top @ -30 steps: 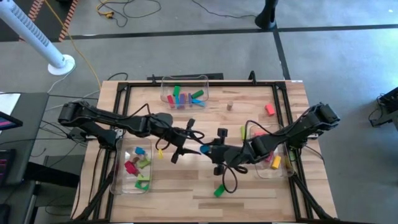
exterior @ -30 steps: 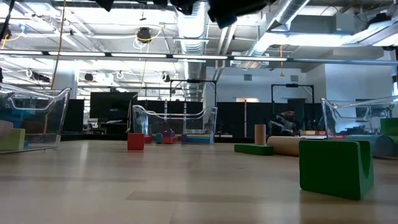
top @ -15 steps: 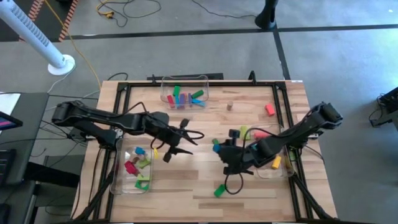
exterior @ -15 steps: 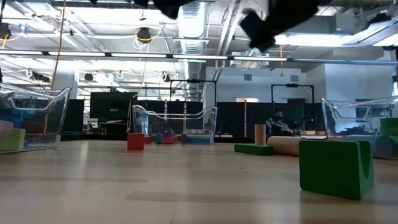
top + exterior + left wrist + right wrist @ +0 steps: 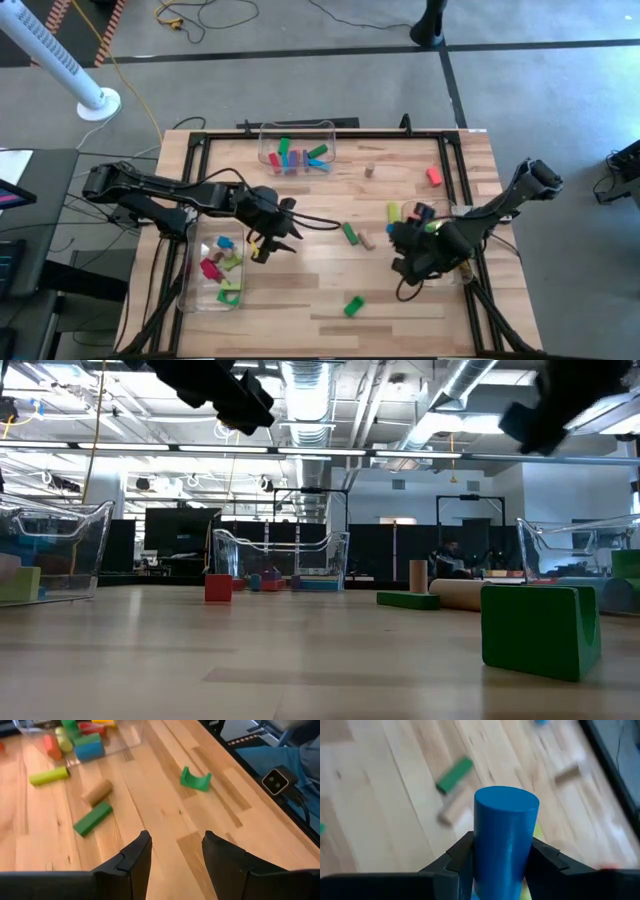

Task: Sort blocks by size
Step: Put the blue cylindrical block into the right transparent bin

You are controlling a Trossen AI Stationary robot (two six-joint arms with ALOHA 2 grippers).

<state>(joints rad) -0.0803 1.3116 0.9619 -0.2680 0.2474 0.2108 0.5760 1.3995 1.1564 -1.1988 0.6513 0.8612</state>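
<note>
Low view, from table height: a green arch block [image 5: 540, 630] stands nearest on the wooden table [image 5: 250, 670], with a green bar [image 5: 407, 599] and a tan cylinder [image 5: 455, 594] lying just behind it and a red cube [image 5: 218, 587] farther back, in front of the far clear bin [image 5: 280, 560]. Both arms hang blurred overhead.

Seen from above, the right gripper [image 5: 405, 250] hovers at the inner edge of the right-hand bin [image 5: 455, 270]; its wrist camera shows the two fingers [image 5: 457, 857] clamped on an upright blue cylinder [image 5: 505, 837], with the green bar and tan cylinder on the boards below it. Across the table, the left gripper [image 5: 265, 240] sits beside the left-hand bin [image 5: 190, 290], which holds red, green, blue and tan blocks. Its fingers [image 5: 135, 857] stand apart with nothing between them, the bare wood showing through the gap.

Loose pieces lie between the two arms: the green bar [image 5: 350, 233] just beside the tan cylinder [image 5: 367, 241], and the arch block alone toward the near edge. Beyond them a yellow-green cylinder [image 5: 392, 213] lies by the right-hand bin, a small tan block [image 5: 368, 170] and a red block [image 5: 433, 176] rest farther back, and the far bin at the table's back edge holds a mix of green, pink, red and blue blocks.
</note>
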